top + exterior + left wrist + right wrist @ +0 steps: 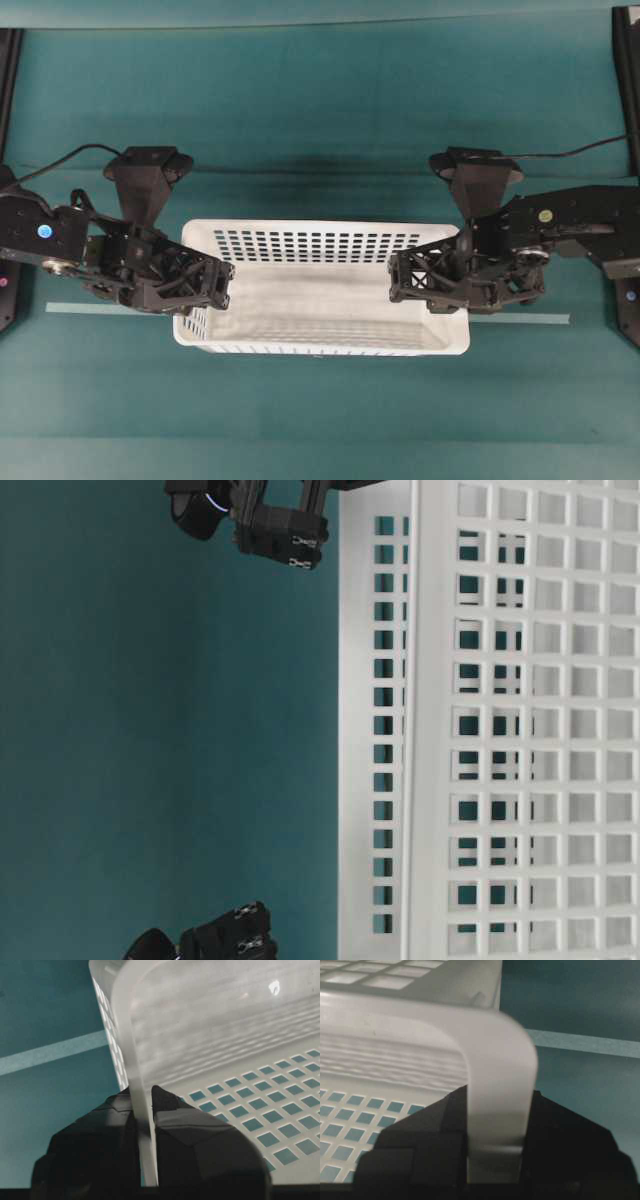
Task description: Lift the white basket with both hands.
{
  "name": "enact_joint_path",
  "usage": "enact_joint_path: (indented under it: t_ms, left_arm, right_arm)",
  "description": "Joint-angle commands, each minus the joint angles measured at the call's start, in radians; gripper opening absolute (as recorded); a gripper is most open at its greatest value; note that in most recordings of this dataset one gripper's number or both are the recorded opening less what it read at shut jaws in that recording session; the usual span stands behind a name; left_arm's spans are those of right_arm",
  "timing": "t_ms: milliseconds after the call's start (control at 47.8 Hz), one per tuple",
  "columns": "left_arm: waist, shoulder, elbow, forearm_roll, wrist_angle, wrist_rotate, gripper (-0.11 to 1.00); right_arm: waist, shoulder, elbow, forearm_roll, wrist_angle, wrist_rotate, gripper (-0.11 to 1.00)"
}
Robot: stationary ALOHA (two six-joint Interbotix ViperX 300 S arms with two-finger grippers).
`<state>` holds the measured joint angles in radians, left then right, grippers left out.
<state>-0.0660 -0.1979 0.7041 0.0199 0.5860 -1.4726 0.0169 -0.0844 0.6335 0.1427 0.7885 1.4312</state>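
Spanning between both, white basket [320, 290] clamped by left gripper [222, 285], right gripper [398, 277].

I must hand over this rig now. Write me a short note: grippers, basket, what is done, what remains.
Left gripper: shut on the white basket, clamping its left end wall.
Right gripper: shut on the right end rim.
Basket: between the arms, above the teal table; whether its base has left the surface, I cannot tell.
Done: both grasps.
Left: raise both ends together, keeping it level.
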Motion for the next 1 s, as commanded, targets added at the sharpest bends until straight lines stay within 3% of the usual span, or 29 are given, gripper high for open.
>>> enact_joint_path:
  t_ms: [0, 815, 982]
  left_arm:
    - [-0.009, -0.008, -0.006, 0.011, -0.003, 0.008, -0.02]
    - [-0.014, 0.034, 0.025, 0.014, -0.02, 0.017, -0.02]
    - [-0.014, 0.034, 0.026, 0.017, -0.025, 0.025, 0.04]
  right_arm:
    - [0.023, 0.002, 0.0, -0.008, -0.008, -0.018, 0.15]
    - [0.029, 0.04, 0.041, -0.008, -0.066, -0.029, 0.15]
    - [0.025, 0.038, 0.044, -0.008, -0.067, -0.029, 0.15]
